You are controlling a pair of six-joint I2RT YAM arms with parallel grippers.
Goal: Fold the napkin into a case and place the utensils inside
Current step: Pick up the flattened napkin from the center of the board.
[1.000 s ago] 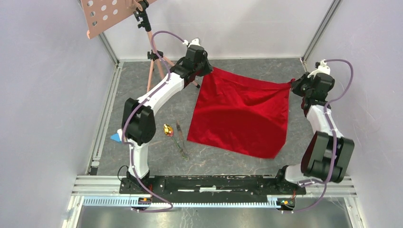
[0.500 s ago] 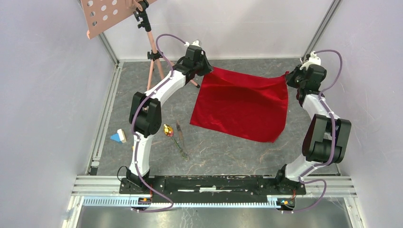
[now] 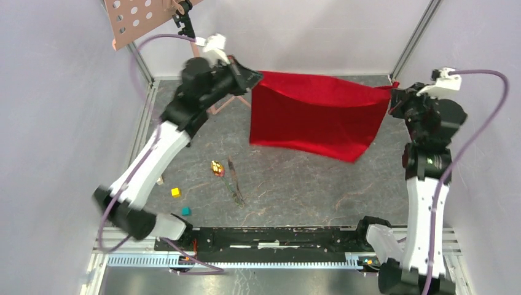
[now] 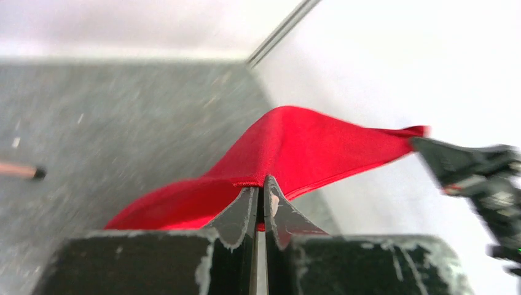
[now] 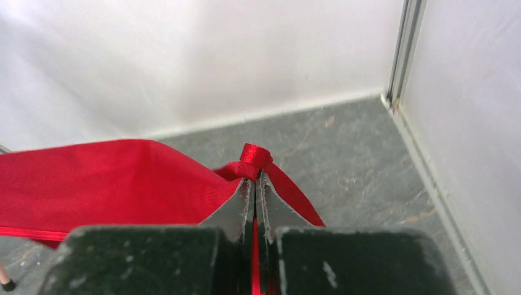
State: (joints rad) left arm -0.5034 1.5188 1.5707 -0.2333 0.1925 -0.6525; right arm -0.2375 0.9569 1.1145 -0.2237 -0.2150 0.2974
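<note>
While both arms are reaching up and away from their bases, the napkin point(image 3: 316, 117) is hanging between them as one open red sheet, like a curtain over the far half of the table point(image 3: 295, 196). The left gripper point(image 4: 261, 184) is pinching the cloth's upper left corner. Its jaws are pressing together on the hemmed edge with only the thin fabric between them, as the left wrist view is showing. The right gripper point(image 5: 255, 179) is clamping the upper right corner, where a small roll of red fabric is bunching just above the closed fingertips.

The top edge is running from one claw to the other, nearly taut. The sheet is draping down from it in soft folds, with its lower right corner dipping lowest. Whether that lower edge is touching the table cannot be told from above.

The utensils point(image 3: 235, 187) are lying on the table on the near side of the cloth's left part, apart from it and closer to the arm bases. A spoon point(image 3: 216, 168) with a gold bowl is sitting just beside the thin dark pieces point(image 3: 231, 169). A yellow block point(image 3: 176, 192) and a teal block point(image 3: 185, 211) are resting further left, near the left arm. A perforated pinkish board point(image 3: 132, 18) is standing at the far left corner.
</note>
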